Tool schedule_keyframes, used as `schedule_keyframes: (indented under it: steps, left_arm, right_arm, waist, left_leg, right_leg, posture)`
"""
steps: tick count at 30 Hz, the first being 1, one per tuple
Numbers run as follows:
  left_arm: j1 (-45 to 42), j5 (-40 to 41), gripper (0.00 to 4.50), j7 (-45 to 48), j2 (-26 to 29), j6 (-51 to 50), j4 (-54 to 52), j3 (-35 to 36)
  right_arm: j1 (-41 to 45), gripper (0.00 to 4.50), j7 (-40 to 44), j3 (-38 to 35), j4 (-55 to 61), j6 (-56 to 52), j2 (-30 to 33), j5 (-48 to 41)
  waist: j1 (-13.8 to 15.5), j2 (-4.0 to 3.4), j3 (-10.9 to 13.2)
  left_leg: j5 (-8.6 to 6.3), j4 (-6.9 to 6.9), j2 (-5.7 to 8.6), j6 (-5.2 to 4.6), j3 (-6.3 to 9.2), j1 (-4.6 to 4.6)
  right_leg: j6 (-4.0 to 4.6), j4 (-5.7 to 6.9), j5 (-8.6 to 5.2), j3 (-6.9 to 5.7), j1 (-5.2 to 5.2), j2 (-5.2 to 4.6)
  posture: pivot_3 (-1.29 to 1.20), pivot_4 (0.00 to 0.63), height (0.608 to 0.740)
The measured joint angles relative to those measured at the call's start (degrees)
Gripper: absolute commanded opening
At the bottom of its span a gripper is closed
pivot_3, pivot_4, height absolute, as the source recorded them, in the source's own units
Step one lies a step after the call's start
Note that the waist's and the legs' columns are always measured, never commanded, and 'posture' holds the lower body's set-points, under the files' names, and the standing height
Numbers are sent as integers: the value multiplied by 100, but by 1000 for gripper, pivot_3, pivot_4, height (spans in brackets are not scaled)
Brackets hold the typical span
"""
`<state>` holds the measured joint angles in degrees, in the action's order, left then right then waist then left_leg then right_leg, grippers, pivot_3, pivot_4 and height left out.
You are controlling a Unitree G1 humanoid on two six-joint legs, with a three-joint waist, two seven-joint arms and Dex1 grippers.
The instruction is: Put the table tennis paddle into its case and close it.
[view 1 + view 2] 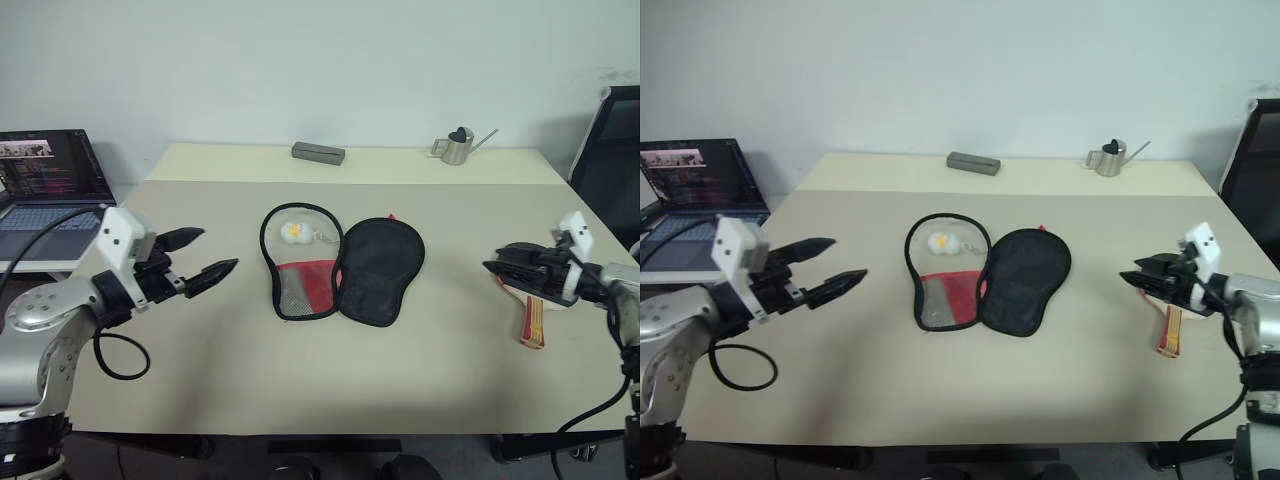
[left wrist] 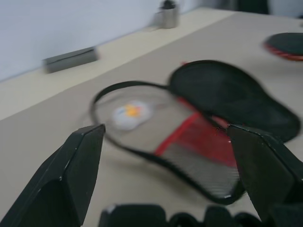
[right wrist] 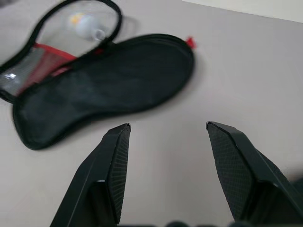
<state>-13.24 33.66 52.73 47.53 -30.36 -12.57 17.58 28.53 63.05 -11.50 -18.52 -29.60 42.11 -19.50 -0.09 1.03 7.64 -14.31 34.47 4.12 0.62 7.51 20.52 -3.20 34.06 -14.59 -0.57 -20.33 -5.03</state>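
Beige table at frame bottom; both grippers, left and right, spread, empty. Centre: case unzipped flat, seemingly only a charm inside.

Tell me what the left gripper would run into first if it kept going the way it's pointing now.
Most likely the case. The open left gripper points across the table toward its spread-open halves, with bare tabletop between; its height above the table is hard to judge.

Flat black-faced, red-edged table tennis paddle on counter: face mostly hidden behind right end effector. Open laptop cut by frame's left edge. Black chair cut at right edge.
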Motion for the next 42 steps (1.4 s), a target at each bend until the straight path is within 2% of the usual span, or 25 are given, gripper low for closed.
schedule_keyframes:
  steps: [6,11,15,21,29,36,42]
  left_arm:
    - [-481,44,4500,603,95,-68,255,-413]
    - [-731,55,4500,949,230,-174,659,-445]
    - [-880,187,4500,1194,297,-361,688,-453]
    - [-947,139,4500,1447,474,-407,684,-628]
    - [-1191,-122,4500,1423,491,-126,814,-730]
    - [-1173,-232,4500,1417,491,-28,839,-745]
    - [-1115,-237,4500,1414,491,-26,839,-745]
  right_arm:
    - [-13,2819,-737,207,672,-831,-544,-164]
    - [353,2819,-1491,248,711,-1960,-874,-278]
    - [674,2819,-1982,318,664,-2336,-1090,-272]
    - [887,2819,-2239,653,214,-2277,-1359,-113]
    - [1521,2819,-2596,975,-757,-1539,-1874,309]
    - [1627,2819,-2755,1097,-1363,-1053,-1957,605]
    - [1727,2819,-2830,1079,-1423,-833,-1958,702]
  waist:
    - [-3,1,0]
    - [-5,4,-2]
    - [-5,5,-2]
    - [-14,12,-7]
    - [-50,11,-6]
    - [-88,15,-8]
    - [-158,15,-8]
  left_leg:
    - [0,-2,2,0,0,5]
    - [0,-1,1,-1,4,6]
    - [0,-2,4,-1,5,10]
    - [1,-8,5,-2,3,7]
    - [8,-12,8,7,-1,12]
    - [8,-18,14,7,1,12]
    - [9,-19,10,7,3,10]
  right_leg:
    - [-18,0,15,1,-19,4]
    - [-18,3,15,-1,-24,5]
    - [-19,3,15,-3,-28,5]
    - [-19,4,16,-4,-30,8]
    - [-23,11,20,-1,-48,19]
    - [-26,13,23,0,-50,24]
    - [-26,17,23,1,-51,30]
  posture:
    - [0,150,740]
    - [0,150,740]
    - [0,150,740]
    - [0,150,740]
    - [0,150,740]
    - [0,150,740]
    - [0,150,740]
